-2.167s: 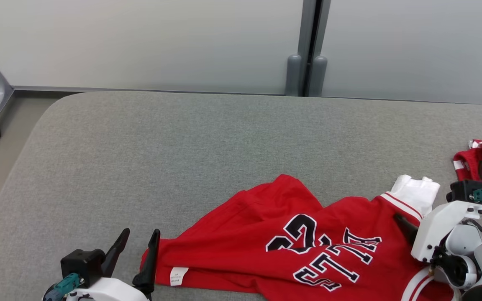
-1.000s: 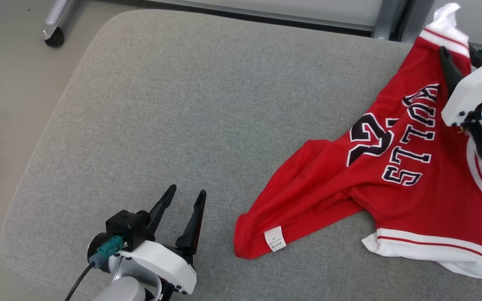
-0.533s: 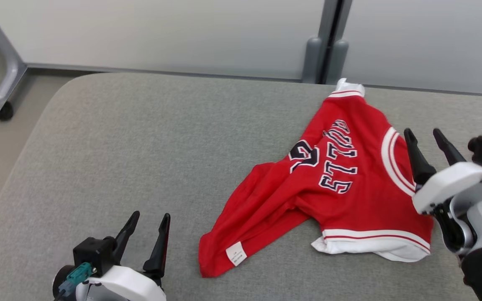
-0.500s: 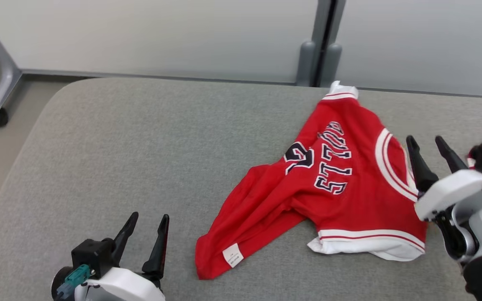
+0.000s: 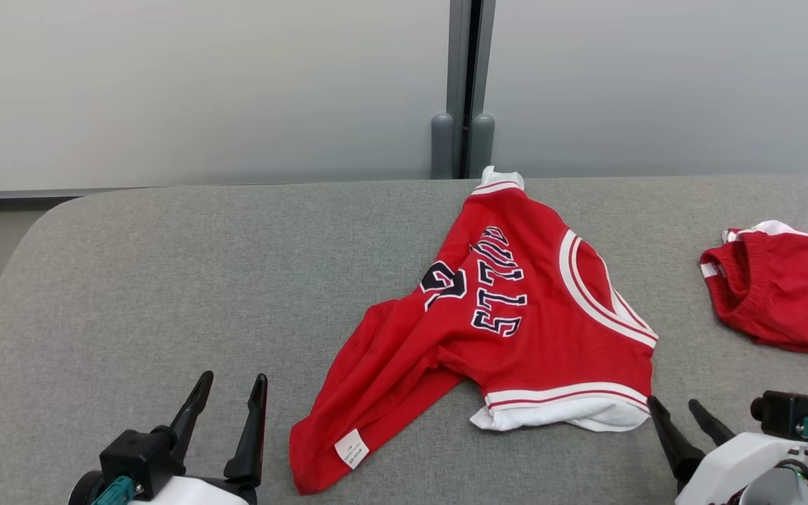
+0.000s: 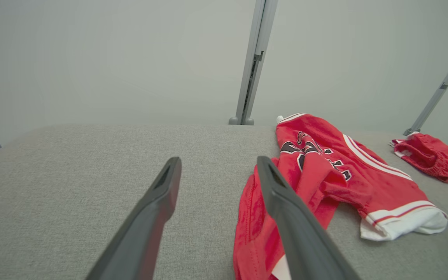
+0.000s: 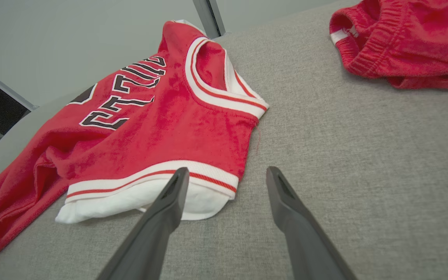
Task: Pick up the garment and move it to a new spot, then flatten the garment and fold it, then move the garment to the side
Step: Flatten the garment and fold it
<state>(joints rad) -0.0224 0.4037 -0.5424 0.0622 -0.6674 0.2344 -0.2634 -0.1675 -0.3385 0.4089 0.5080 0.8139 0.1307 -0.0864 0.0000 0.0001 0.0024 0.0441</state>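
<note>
Flattening on the pad (image 5: 165, 280) next, probably: take the jersey (image 5: 516, 315) (rumpled, mid-pad) by hem and sleeve, pull apart, keep low. Counted: one pad, one jersey, one bundle (image 5: 790, 301) at right, left gripper (image 5: 233, 377) and right gripper (image 5: 672, 402), both spread and empty, one tag (image 5: 351, 447)

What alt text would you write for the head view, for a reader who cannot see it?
A red jersey T-shirt with white trim lies crumpled and unheld on a grey padded surface. The left gripper and right gripper stand open at the lower corners. A smaller red-and-white bundle lies to the right.
</note>
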